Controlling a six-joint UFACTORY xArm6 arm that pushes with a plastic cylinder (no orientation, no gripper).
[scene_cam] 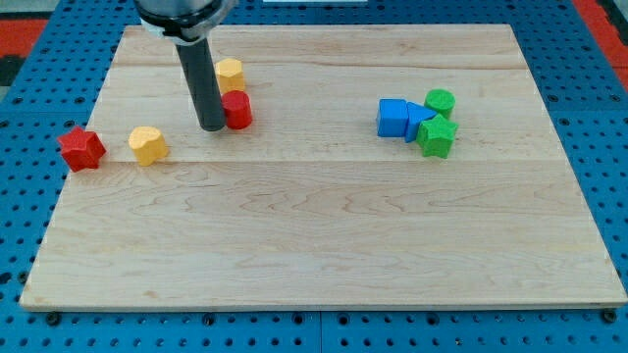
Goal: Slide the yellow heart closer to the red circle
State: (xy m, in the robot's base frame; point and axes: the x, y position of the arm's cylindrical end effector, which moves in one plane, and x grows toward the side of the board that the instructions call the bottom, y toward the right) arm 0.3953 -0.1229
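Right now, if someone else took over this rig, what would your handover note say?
My tip is down on the board, just to the view's left of the red circle, close beside it or touching; no jaws on this rig.
The yellow heart lies apart, further to the view's left, next to the red star.
A yellow hexagon-like block sits right above the red circle.
The blue and green blocks are clustered at the view's right, out of the way.
Done: nothing visible yet; heart and circle are well apart.
Left: bring my tip round to the heart's left side and push it rightward towards the circle.

one camera view | high, angled down | whole wooden board [324, 245] framed
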